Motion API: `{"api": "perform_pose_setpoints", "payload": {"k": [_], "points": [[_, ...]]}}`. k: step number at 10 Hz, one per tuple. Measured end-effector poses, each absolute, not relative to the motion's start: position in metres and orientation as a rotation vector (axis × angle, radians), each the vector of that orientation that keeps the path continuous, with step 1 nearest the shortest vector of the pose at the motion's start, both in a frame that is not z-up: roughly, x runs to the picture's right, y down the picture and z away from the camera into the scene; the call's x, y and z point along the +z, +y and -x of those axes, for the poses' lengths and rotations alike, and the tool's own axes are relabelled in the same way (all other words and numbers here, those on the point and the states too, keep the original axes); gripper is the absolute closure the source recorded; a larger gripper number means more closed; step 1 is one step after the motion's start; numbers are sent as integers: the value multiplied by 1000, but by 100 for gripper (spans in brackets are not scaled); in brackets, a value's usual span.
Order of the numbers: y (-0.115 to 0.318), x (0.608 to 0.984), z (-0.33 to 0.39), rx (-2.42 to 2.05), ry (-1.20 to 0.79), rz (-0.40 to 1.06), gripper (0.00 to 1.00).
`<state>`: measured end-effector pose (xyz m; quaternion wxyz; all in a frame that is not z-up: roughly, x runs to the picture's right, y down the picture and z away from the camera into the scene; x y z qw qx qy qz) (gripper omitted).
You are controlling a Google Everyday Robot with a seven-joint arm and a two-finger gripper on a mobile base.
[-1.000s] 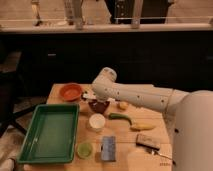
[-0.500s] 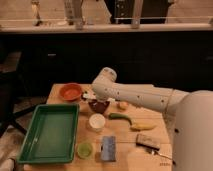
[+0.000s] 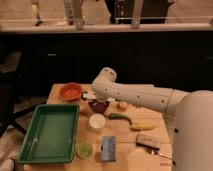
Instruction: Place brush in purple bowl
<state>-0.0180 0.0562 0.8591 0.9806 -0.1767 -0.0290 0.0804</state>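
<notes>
The purple bowl point(image 3: 99, 106) stands on the wooden table point(image 3: 127, 159) in the camera view, just right of the orange bowl point(image 3: 70, 91). My gripper point(image 3: 96, 99) is at the end of the white arm, right above the purple bowl's rim. The arm hides most of it. A short white piece point(image 3: 87, 95) sticks out to the left of the gripper over the bowl's left edge. It looks like part of the brush handle. The brush's dark head is hidden.
A green tray point(image 3: 50, 132) fills the table's left side. A white cup point(image 3: 97, 121), a small green cup point(image 3: 84, 149) and a blue sponge point(image 3: 108, 147) stand in front of the bowl. A green vegetable point(image 3: 120, 117), a banana point(image 3: 141, 126) and a brown block point(image 3: 148, 141) lie to the right.
</notes>
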Motion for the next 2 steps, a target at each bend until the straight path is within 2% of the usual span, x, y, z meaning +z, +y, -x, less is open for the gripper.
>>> {"api": "perform_pose_setpoints", "payload": {"k": [1, 2], "points": [[56, 859, 18, 162, -58, 356, 98], [56, 859, 18, 162, -58, 356, 89]]}}
